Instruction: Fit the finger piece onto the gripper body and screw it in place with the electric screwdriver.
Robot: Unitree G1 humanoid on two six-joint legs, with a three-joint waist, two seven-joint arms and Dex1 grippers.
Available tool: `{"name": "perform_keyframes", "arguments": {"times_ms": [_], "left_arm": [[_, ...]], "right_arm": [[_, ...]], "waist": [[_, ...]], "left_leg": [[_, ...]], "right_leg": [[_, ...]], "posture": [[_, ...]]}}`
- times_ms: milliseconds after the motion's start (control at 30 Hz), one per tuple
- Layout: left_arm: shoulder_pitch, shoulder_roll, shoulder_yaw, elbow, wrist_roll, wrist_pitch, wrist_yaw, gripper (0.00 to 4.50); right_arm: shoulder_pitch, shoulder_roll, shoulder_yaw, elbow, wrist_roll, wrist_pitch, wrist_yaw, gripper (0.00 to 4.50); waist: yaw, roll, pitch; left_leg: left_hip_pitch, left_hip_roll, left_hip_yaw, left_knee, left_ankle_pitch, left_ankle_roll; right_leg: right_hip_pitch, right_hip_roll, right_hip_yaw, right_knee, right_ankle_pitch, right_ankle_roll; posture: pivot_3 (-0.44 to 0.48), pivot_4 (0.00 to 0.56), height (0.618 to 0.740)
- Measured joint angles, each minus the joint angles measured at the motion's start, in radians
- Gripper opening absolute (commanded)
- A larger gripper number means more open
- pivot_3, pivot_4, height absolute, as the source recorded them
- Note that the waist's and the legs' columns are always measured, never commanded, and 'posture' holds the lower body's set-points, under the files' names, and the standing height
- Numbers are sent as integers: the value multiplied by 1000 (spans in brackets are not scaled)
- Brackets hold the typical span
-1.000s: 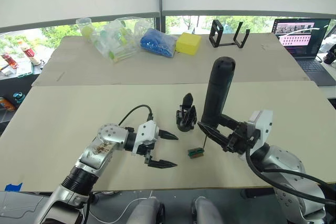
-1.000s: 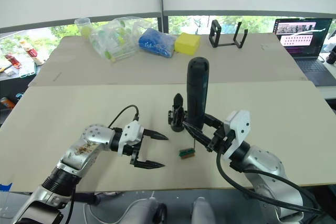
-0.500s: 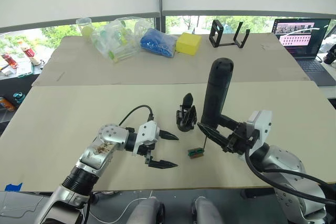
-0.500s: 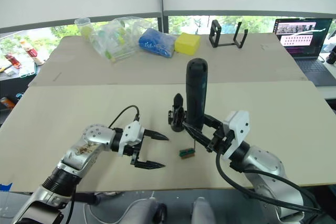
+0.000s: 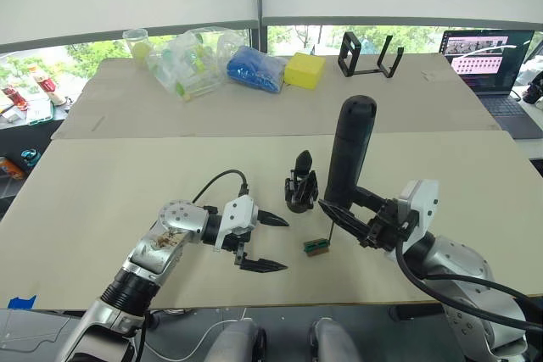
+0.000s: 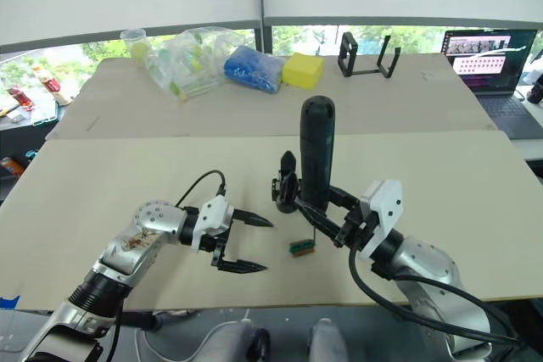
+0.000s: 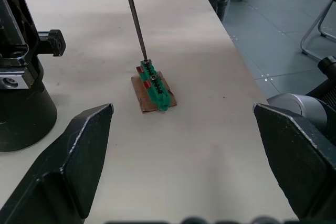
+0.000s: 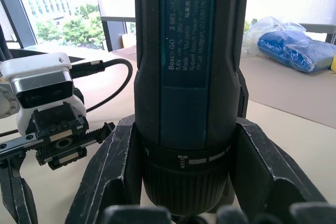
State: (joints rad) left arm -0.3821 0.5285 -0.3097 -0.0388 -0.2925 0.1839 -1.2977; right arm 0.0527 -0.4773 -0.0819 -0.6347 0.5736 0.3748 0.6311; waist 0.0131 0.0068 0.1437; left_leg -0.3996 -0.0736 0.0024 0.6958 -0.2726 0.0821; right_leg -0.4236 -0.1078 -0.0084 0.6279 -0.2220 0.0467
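Right gripper point(image 5: 349, 219) clamped on electric screwdriver point(image 5: 348, 152) near its lower end, black fingers point(image 8: 113, 169) pressed against both sides of the barrel – tool held nearly upright, rounded butt up, thin metal bit point(image 7: 133, 15) pointing down. Bit tip resting on small green-and-brown block point(image 7: 153, 89), which lies flat on the beige table point(image 5: 102, 192) just in front of the right gripper.

Left gripper point(image 5: 265, 243) spread wide, holding nothing – two pointed black fingers point(image 7: 68, 161) low over the table, aimed toward the green block, which sits between them in the left wrist view, well clear of both tips. Black cable looping up from the left wrist.

Gripper body point(image 5: 299, 186) standing on the table just left of the screwdriver barrel, between the two robot grippers and slightly farther back; rounded base down, one pointed prong sticking up. Finger piece: cannot pick it out as a separate part.

Far end of table: clear plastic bags point(image 5: 182, 61), blue bag point(image 5: 254, 68), yellow block point(image 5: 305, 70), black stand point(image 5: 370, 57). Open laptop point(image 5: 485, 61) at far right.
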Motion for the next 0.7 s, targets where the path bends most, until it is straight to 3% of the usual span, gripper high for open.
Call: {"name": "perform_keyframes", "arguments": {"times_ms": [700], "left_arm": [[0,0,0,0,15,0,1,4500]], "right_arm": [[40,0,7,7,-3,-20,61,1897]], "waist": [[0,0,0]], "left_leg": [[0,0,0,0,0,0]], "right_leg": [[0,0,0,0,0,0]], "posture": [[0,150,740]]}}
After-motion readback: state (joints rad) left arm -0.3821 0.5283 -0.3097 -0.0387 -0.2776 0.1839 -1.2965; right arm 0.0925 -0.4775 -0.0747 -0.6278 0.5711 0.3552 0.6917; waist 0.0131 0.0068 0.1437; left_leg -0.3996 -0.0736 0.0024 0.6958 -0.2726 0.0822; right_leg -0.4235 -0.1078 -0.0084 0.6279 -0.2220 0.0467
